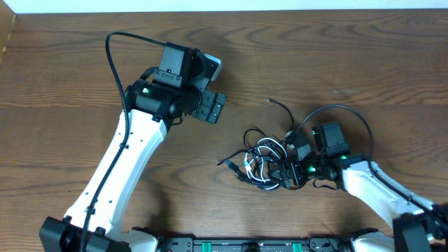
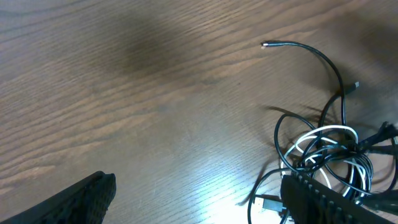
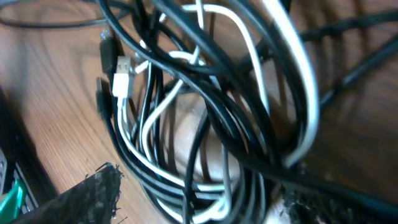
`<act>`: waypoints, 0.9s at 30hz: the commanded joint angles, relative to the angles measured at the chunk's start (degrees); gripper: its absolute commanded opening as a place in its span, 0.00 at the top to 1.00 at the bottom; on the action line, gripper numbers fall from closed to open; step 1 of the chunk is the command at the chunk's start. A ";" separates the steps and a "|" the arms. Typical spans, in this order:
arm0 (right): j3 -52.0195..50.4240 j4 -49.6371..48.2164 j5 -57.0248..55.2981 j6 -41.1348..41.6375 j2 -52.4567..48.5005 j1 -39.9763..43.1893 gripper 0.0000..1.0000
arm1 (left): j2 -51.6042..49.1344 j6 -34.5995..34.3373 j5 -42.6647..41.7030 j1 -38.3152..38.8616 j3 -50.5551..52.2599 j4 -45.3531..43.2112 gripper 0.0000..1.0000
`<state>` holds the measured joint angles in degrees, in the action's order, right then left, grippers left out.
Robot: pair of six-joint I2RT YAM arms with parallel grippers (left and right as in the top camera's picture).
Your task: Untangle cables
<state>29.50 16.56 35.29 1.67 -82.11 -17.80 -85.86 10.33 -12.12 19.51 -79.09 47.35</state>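
Observation:
The black cable (image 1: pixel 280 106) and the white cable (image 1: pixel 266 148) lie knotted in one heap on the table right of centre. My right gripper (image 1: pixel 287 171) is down at the heap's right side. In the right wrist view its jaws stand open around the lower loops of the white cable (image 3: pixel 298 62) and the black cable (image 3: pixel 211 93), with one fingertip (image 3: pixel 87 199) at the left edge of the loops. My left gripper (image 1: pixel 213 106) hovers open up and left of the heap, holding nothing. In its own view the left gripper (image 2: pixel 199 205) sees the black cable (image 2: pixel 323 59) arching away from the white loops (image 2: pixel 329 132).
A white plug (image 3: pixel 121 78) and a black plug (image 3: pixel 109 50) stick out at the heap's left. The left arm's own thick black wire (image 1: pixel 112 63) loops above its forearm. The table's front rail (image 1: pixel 231 245) runs along the near edge.

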 commanded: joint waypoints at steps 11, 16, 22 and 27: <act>-0.37 -5.64 -8.35 9.03 -8.63 -3.28 0.99 | -1.09 0.31 -0.33 -0.26 0.24 -0.09 0.11; -0.11 -6.73 -8.70 10.60 -8.13 -2.62 0.99 | -1.09 0.24 -0.35 -0.26 0.24 -0.07 0.11; 3.30 -6.67 -2.01 10.51 -3.74 0.28 0.99 | -1.09 0.09 -5.11 -0.26 0.24 0.00 0.11; 7.63 -6.69 3.67 10.58 4.20 3.87 0.99 | -1.09 0.09 -14.73 -0.24 0.24 0.17 0.13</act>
<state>33.04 10.41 34.59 11.57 -83.33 -16.01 -86.54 10.31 -18.52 19.51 -79.09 47.42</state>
